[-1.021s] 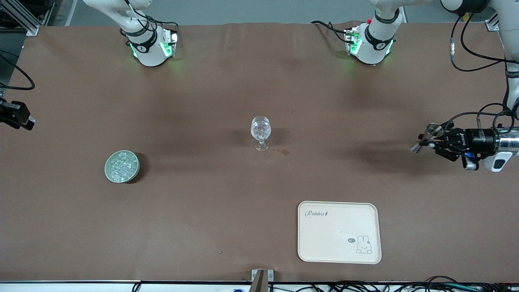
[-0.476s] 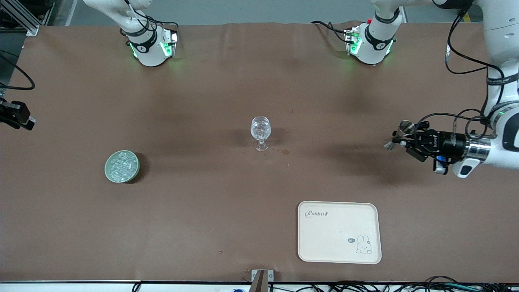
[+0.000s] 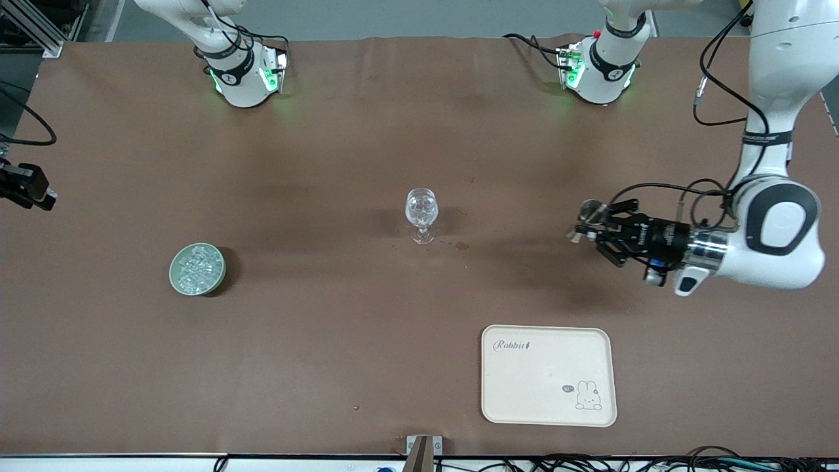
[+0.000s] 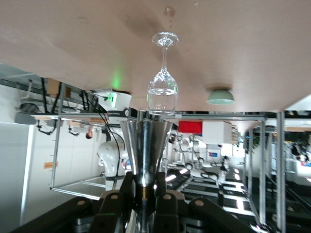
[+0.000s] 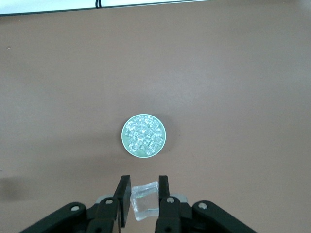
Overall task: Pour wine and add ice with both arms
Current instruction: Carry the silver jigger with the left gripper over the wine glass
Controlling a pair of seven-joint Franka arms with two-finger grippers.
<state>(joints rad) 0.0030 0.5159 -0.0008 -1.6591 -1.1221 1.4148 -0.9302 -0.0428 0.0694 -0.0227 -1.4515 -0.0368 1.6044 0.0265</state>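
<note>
A clear stemmed glass (image 3: 421, 210) (image 4: 163, 87) stands mid-table with clear contents in its bowl. My left gripper (image 3: 600, 229) (image 4: 145, 182) is shut on the stem of a steel cone-shaped measuring cup (image 3: 592, 212) (image 4: 146, 145). It hangs over the table toward the left arm's end, level with the glass. Wine is hidden; the cup's inside does not show. The ice (image 3: 196, 267) (image 5: 144, 135) fills a green bowl (image 3: 174, 275) (image 5: 124, 143). My right gripper (image 5: 144, 187), high over the table beside that bowl, is shut on one ice cube (image 5: 146, 201).
A cream tray (image 3: 549, 375) with a rabbit drawing lies near the front edge. A small dark stain (image 3: 461, 246) marks the cloth by the glass foot. The black device (image 3: 26, 187) at the table edge at the right arm's end is my right gripper.
The left arm has carried the steel cup from its own end of the table toward the glass. The bowl, glass and tray have stayed put.
</note>
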